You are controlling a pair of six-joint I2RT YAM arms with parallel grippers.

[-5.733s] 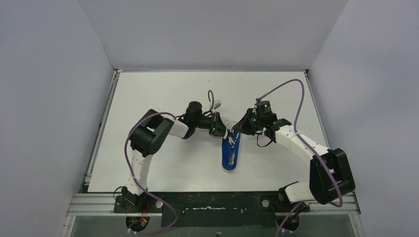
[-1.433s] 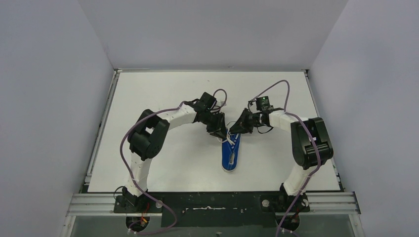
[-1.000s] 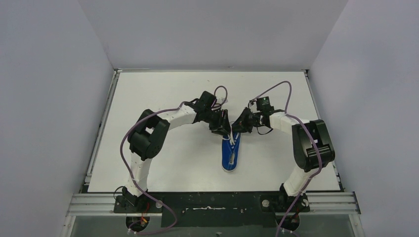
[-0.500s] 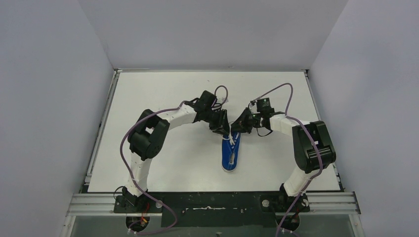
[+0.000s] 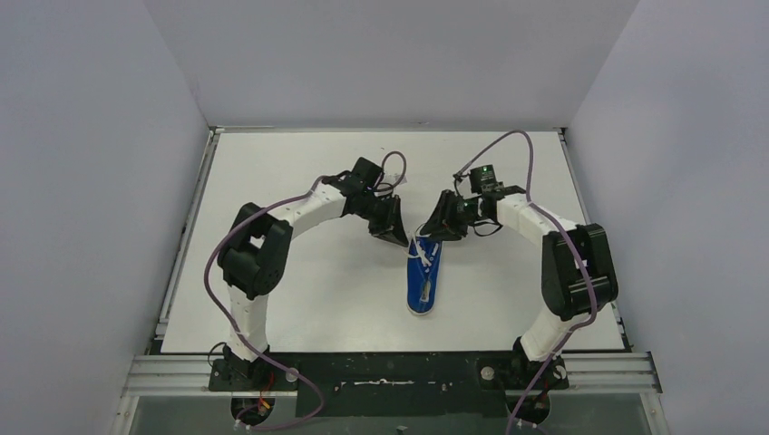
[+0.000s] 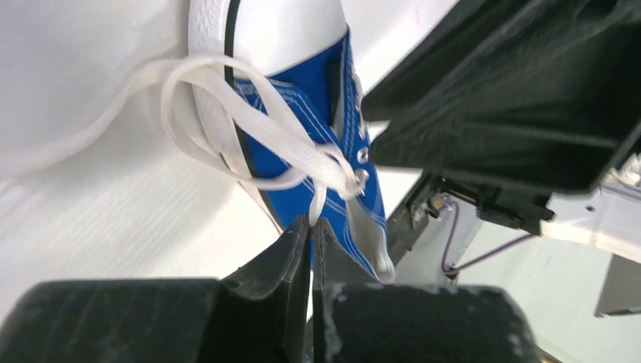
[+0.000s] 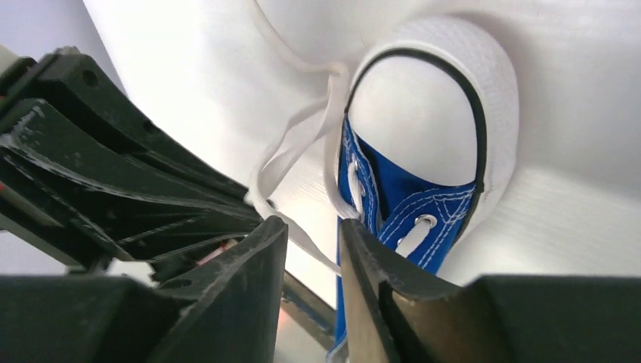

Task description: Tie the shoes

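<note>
Shoe (image 5: 423, 281): blue w/ white sole rim. Lies flat, lengthwise near-to-far, abt mid-bench, a bit R of centre, well off every edge.
Bench (image 5: 290, 172): white top. Carries the shoe, w/ both arms reaching in over it.
Laces (image 6: 326, 165): white, thin, slack. Bunched at shoe's far end. One loop spills over the sole rim onto the bench on the L-claw side.
Toe cap (image 7: 416, 106): white, black line round it. Shows in both wrist views.
L claw (image 5: 395, 238): just beside shoe's far end, on its L. Tips pressed together. A lace strand runs into the seam btwn them, so pinched on it.
R claw (image 5: 433, 231): at shoe's far end, R side, facing L claw. Tips a little apart. A lace strand crosses the gap, not squeezed as far as wrist view shows.
Claws: near each other, not touching, w/ shoe's far end btwn them.
</note>
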